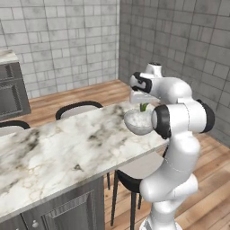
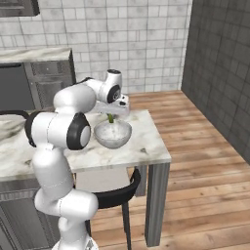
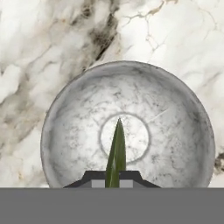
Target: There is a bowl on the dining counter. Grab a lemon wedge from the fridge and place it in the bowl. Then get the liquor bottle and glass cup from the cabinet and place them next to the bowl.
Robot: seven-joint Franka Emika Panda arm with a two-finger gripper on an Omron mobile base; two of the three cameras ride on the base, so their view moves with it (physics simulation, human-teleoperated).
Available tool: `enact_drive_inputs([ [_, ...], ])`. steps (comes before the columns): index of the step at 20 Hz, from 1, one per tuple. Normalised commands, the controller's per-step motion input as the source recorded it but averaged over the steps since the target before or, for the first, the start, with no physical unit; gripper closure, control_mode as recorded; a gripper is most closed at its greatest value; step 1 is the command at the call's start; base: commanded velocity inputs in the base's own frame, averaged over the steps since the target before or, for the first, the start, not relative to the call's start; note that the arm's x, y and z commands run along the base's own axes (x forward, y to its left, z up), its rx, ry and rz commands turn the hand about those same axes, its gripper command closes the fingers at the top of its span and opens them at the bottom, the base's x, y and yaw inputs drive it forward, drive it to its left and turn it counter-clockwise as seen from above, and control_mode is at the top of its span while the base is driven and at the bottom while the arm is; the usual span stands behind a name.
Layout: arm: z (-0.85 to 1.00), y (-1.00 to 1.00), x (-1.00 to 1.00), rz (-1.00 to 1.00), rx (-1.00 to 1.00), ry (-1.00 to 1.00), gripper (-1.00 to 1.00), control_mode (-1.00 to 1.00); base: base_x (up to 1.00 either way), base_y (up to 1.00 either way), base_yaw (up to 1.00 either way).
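Gripper (image 3: 112,180) pressed together on the lemon wedge (image 3: 116,151), a slim dark green sliver pinched between the two dark fingertips (image 3: 94,176); in the hand view the wedge's long axis runs from 6 o'clock to 12 o'clock, its pointed tip toward 12 and lying over the pale centre ring of the bowl (image 3: 78,113) below it; no brand, label or writing can be read on any surface. In the left base view the wedge (image 1: 143,107) hangs upright, tip down, just above the bowl (image 1: 137,122), apart from its inside; the gripper (image 1: 143,104) sits directly over the bowl's middle. In the right base view the wedge (image 2: 111,118) likewise points down into the bowl (image 2: 113,134), under the gripper (image 2: 112,114). The bowl rests on the dining counter (image 2: 141,141), near its free end; a black-backed stool (image 1: 79,109) stands at the counter's far side, at 10 o'clock of the bowl in the left base view.
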Motion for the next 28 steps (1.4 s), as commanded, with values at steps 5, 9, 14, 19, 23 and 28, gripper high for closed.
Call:
enact_drive_inputs([
  [5, -0.44, -0.1, 0.37, 0.03, -0.03, 0.01, 1.0, -1.0, 0.0, 0.0, 0.0],
  [9, -0.43, -0.03, 0.11, 0.02, -0.04, 0.0, 1.0, -1.0, 0.0, 0.0, 0.0],
  [14, -0.48, 0.0, 0.0, 0.03, -0.03, 0.0, 1.0, -1.0, 0.0, 0.0, 0.0],
  [19, -0.49, 0.0, 0.01, 0.03, -0.02, 0.02, 1.0, -1.0, 0.0, 0.0, 0.0],
  [23, -0.42, 0.0, 0.18, 0.03, -0.01, 0.01, 1.0, -1.0, 0.0, 0.0, 0.0],
  [28, -0.21, 0.0, 0.28, 0.03, 0.0, 0.0, -1.0, -1.0, 0.0, 0.0, 0.0],
])
